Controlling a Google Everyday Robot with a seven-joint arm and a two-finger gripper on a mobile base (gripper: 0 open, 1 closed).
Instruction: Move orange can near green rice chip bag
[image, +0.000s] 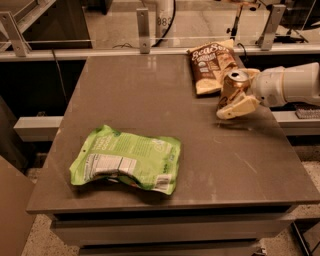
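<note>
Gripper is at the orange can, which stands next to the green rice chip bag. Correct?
No. In the camera view, the orange can stands next to the brown chip bag, far from the green rice chip bag. The gripper is at the can.

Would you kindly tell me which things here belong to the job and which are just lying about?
Job: orange can; green rice chip bag; gripper, at the can, far right of table.
Lying about: brown chip bag.
</note>
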